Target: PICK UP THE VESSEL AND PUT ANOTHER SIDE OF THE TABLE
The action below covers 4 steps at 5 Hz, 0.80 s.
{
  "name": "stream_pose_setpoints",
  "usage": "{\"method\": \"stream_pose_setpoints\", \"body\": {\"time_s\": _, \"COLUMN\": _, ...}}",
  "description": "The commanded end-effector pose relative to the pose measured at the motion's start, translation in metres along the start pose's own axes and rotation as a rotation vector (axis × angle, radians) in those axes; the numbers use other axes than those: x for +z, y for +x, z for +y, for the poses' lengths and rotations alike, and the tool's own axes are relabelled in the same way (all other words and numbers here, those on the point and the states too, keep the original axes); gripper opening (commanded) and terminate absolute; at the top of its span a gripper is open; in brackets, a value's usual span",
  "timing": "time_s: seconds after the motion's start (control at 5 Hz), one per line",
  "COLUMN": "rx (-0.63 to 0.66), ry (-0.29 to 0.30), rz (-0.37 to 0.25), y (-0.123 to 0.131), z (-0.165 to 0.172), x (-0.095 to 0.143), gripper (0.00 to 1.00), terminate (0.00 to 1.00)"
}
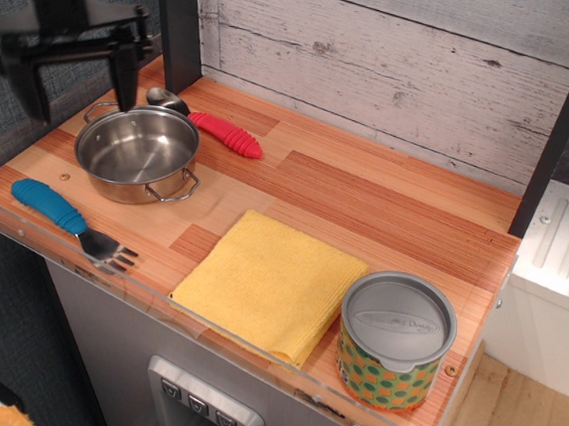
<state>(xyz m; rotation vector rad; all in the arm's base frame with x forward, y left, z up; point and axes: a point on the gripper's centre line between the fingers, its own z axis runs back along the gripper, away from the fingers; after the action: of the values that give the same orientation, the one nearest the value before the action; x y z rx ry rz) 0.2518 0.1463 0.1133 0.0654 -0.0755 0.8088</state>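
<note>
The hand [77, 80] hangs at the upper left of the frame, fingers spread wide and holding nothing, above and apart from the pot [138, 153]. The pot sits at the left end of the surface [366, 195], between a spoon [208, 124] and a fork [70, 219]. It looks light, stiff and slick, so the rim wall seems the surest hold.

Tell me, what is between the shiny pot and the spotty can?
The yellow cloth lies between the vessel and the can, flat on the table, seen in the single camera view.
</note>
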Motion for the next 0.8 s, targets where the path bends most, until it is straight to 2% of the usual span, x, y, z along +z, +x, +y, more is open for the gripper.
{"method": "stream_pose_setpoints", "body": {"time_s": 0.0, "rx": -0.252, "ry": -0.022, "rz": -0.028, "y": 0.000, "z": -0.019, "x": 0.028, "gripper": 1.00, "terminate": 0.00}}
{"method": "stream_pose_setpoints", "body": {"time_s": 0.2, "rx": -0.342, "ry": -0.003, "rz": -0.079, "y": 0.016, "z": -0.031, "x": 0.028, "gripper": 1.00, "terminate": 0.00}}
{"method": "stream_pose_setpoints", "body": {"time_s": 0.4, "rx": -0.406, "ry": -0.038, "rz": -0.110, "y": 0.033, "z": -0.047, "x": 0.035, "gripper": 1.00, "terminate": 0.00}}
{"method": "stream_pose_setpoints", "body": {"time_s": 0.6, "rx": -0.396, "ry": -0.046, "rz": -0.157, "y": 0.047, "z": -0.073, "x": 0.053, "gripper": 1.00, "terminate": 0.00}}
